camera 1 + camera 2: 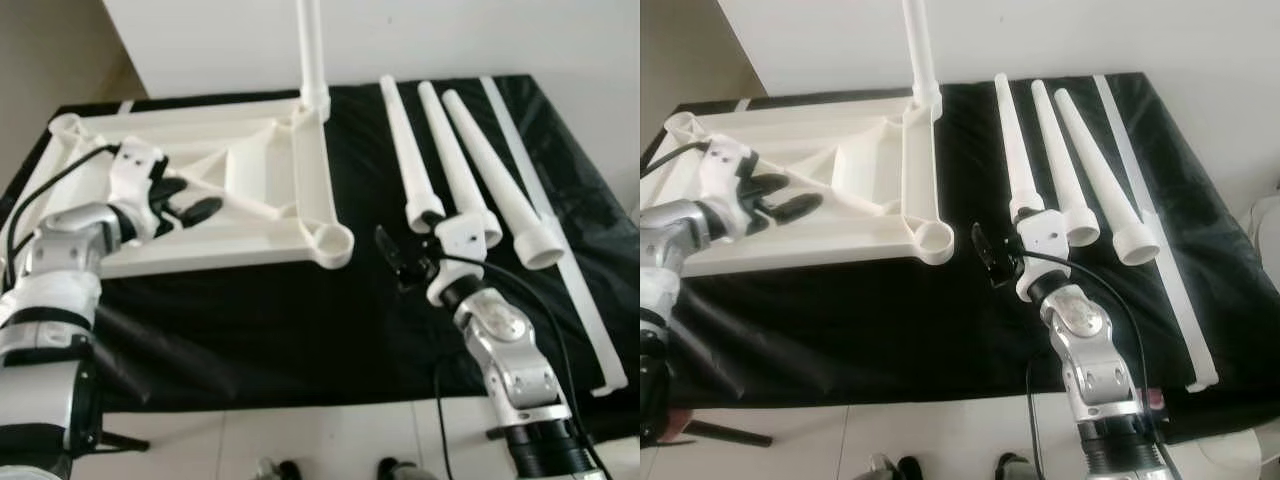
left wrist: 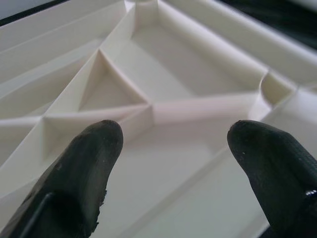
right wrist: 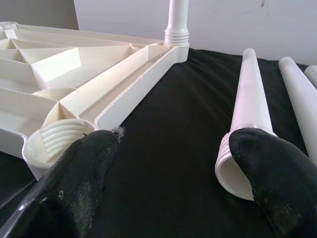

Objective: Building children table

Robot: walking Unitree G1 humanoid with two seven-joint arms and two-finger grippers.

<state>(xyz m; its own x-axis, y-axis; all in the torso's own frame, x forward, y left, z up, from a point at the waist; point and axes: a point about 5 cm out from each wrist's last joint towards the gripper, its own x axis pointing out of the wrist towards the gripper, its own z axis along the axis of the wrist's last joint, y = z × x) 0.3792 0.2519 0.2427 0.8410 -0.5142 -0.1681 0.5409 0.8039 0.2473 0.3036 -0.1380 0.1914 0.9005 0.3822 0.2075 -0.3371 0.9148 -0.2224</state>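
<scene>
Black cloth-covered work surface (image 1: 250,330) carries the white ribbed plastic tabletop (image 1: 250,235), inverted, one white leg (image 1: 313,50) already upright in its far corner socket; three loose white tapered plastic legs (image 1: 455,165) lie beside it; left gripper (image 1: 185,200) hovers over the ribs, fingers apart, grasping nothing; right gripper (image 1: 397,258) spread and empty near the nearest leg's threaded end (image 3: 233,168); parts judged light, rigid, smooth; grip mid-shaft, clear of threads
</scene>
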